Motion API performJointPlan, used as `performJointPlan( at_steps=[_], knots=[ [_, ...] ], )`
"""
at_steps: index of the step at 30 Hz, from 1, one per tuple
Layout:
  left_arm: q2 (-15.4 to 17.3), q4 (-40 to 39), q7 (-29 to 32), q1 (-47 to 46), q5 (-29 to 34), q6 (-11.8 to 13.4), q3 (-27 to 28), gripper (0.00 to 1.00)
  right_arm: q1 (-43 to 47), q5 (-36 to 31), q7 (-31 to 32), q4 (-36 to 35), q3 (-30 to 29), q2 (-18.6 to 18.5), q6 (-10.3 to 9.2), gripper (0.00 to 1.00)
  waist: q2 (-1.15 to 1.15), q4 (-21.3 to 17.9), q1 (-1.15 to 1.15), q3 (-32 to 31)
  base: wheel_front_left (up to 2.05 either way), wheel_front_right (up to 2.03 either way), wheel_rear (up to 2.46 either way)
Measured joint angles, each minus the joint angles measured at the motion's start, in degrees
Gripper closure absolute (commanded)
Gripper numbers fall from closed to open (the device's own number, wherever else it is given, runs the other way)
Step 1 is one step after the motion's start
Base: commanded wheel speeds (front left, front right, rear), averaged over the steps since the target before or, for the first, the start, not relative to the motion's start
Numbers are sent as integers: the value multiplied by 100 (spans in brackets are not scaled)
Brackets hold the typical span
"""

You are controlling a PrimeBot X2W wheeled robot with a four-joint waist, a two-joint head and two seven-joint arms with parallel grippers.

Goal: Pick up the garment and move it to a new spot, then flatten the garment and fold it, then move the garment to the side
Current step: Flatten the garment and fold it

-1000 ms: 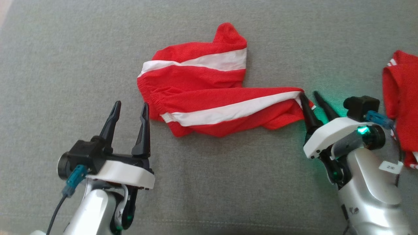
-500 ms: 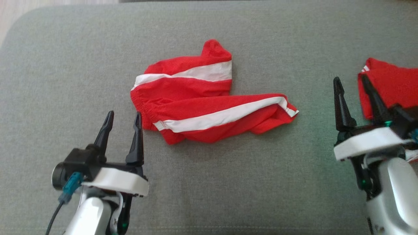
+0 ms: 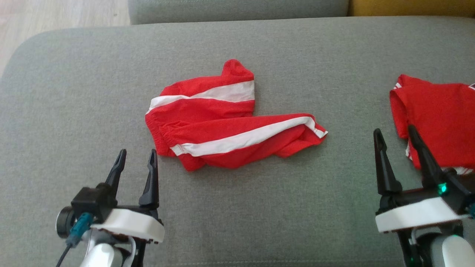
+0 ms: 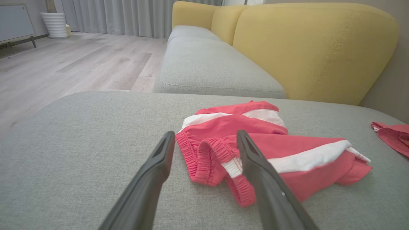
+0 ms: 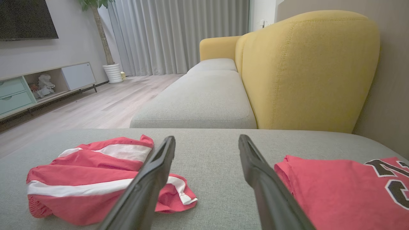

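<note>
On the grey cushion [image 3: 259,207], red shorts [image 3: 222,122] — left pincer [image 3: 137,152] and right pincer [image 3: 393,129] spread, empty — lettering [image 5: 393,182] on red shirt [image 5: 319,185] cropped

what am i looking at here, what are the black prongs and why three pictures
This is a two-armed robot working over a grey sofa cushion. One picture looks down from a camera on its head; the other two come from cameras on its left and right wrists, looking along each arm's two dark prongs. Those prongs are its jaws. The left jaws and the right jaws both stand open, holding nothing. On the cushion lie crumpled red shorts with white stripes, just ahead of the left jaws, and a red jersey with black lettering near the right jaws.
</note>
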Motion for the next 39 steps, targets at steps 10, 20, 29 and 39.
performJointPlan(
  at_steps=[10,20,29,39],
  knots=[
    [98,-8,51,20,-93,4,29,0,198,25,100,-180,-5,111,0,0,0,-82,0,-45,0,0,0],
    [94,131,222,-54,-242,-185,-76,0,194,27,101,-179,-2,118,0,0,0,-86,0,35,0,0,0],
    [-209,1121,912,-811,-940,-783,-270,0,111,123,100,-111,142,120,0,0,0,-154,0,238,0,0,0],
    [-326,1833,1014,-1167,-1290,-1074,-244,0,40,223,82,23,152,120,0,0,0,-309,0,411,0,0,0]
  ],
)
